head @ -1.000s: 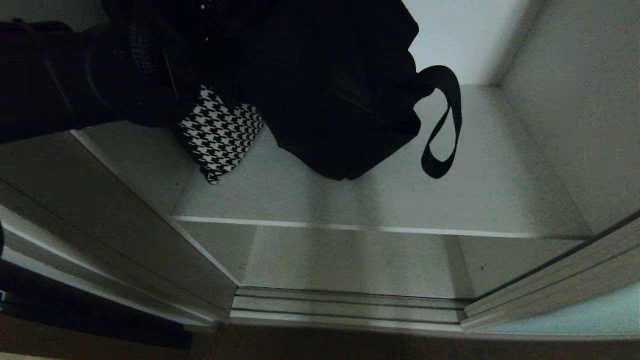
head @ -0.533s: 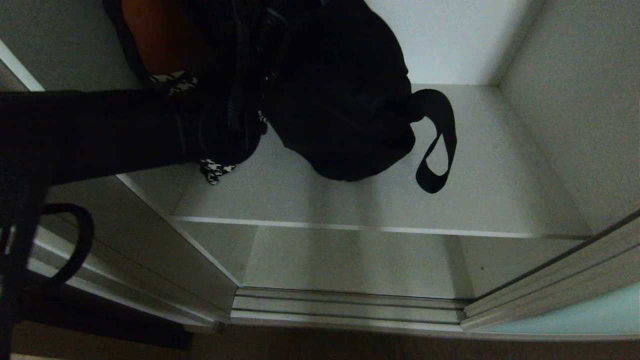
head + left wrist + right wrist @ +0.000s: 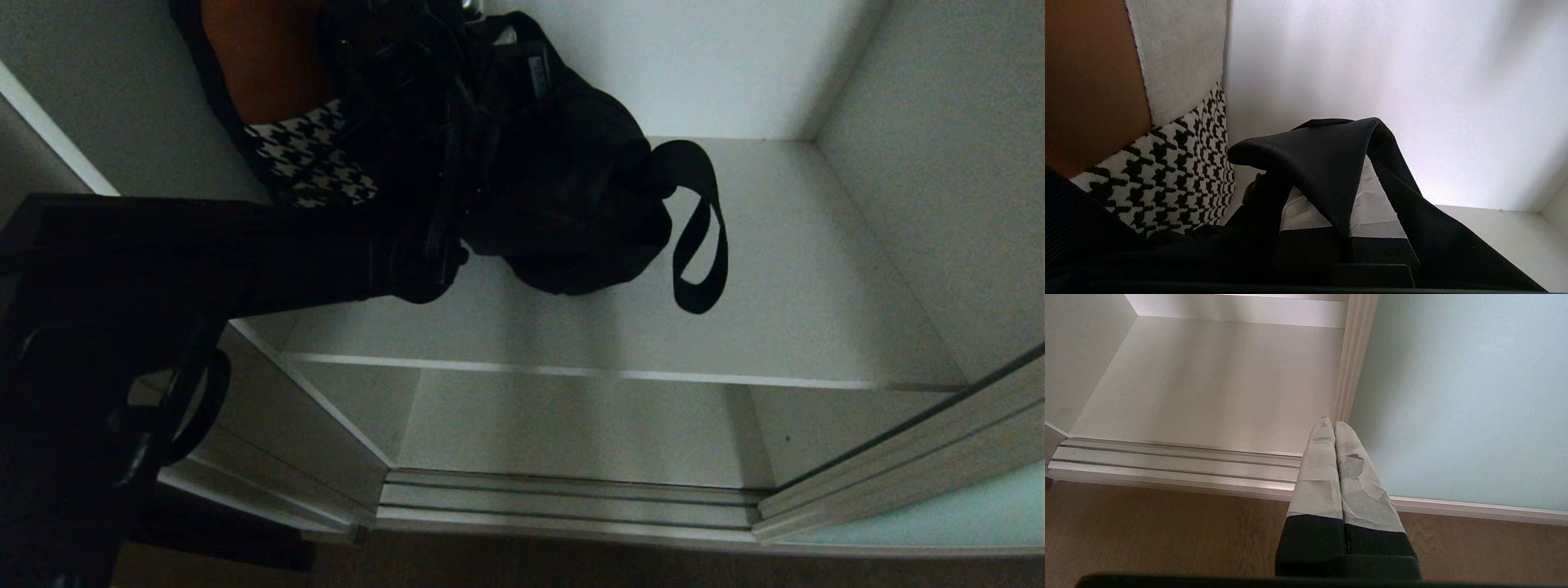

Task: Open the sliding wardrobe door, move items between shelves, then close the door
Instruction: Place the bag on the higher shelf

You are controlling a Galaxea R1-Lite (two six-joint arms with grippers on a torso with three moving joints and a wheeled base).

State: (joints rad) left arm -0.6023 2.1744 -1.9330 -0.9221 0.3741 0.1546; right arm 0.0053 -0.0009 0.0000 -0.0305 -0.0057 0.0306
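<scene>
— While the wardrobe stands open like that, what's actually inside it?

— On the upper shelf (image 3: 784, 269), toward its left end, there's a soft black bag (image 3: 571, 188) with a strap loop (image 3: 698, 229) dangling off its right side. Just left of it, against the side wall, sits a houndstooth piece (image 3: 306, 155) with an orange-brown top. The two are touching, or nearly; I can't separate them in the dark patch between.

— And the lower shelf (image 3: 571, 425)?

— Bare grey board, as far as I can see from here.

— Which arm is working?

— The left arm (image 3: 204, 253), reaching in from the left up to the bag. The left gripper (image 3: 1323, 220) has its fingers pressed together on a fold of the bag's black webbing; from the wrist you see the strap draped over the pale fingertips (image 3: 1376, 204), with the houndstooth fabric beside it.

— The other one?

— The right gripper (image 3: 1335, 428) hangs low outside the wardrobe, over the wooden floor (image 3: 1147, 531), fingers closed on nothing, pointing at the bottom track (image 3: 1167, 457).

— Where's the sliding door (image 3: 1461, 396)?

— Pushed over to the right. Its frosted teal glass and silver frame stand just beside the right gripper's tips, leaving the compartment open.
</scene>
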